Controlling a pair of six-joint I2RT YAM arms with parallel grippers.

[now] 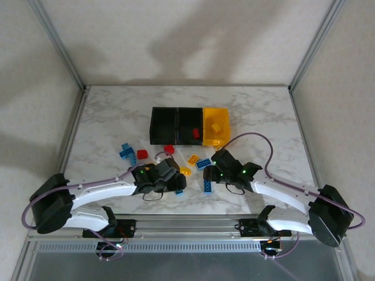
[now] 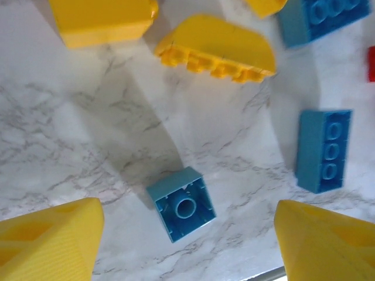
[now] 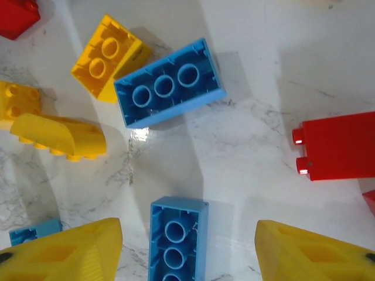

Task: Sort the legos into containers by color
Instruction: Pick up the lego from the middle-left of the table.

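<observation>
Lying hollow side up, a small blue lego (image 2: 180, 205) is seen between the widely spread jaws of the left gripper (image 2: 187, 225), touched by neither finger. A longer blue lego (image 3: 176, 240) is framed likewise by the parted jaws of the right gripper (image 3: 187, 228). Beyond the jaws, further legos (image 3: 170, 82) are scattered; the containers (image 1: 176, 109) are ranged farther off.

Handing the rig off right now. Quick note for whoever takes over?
Left gripper: open, straddling a small blue brick that lies underside up on the table, no contact.
Right gripper: open, either side of a long blue brick, no contact.
Done: one yellow brick in the yellow bin, one red brick in the middle black bin.
Left: loose legos of all three colours lie in front of the bins. Blue probably goes in the left black bin.
</observation>
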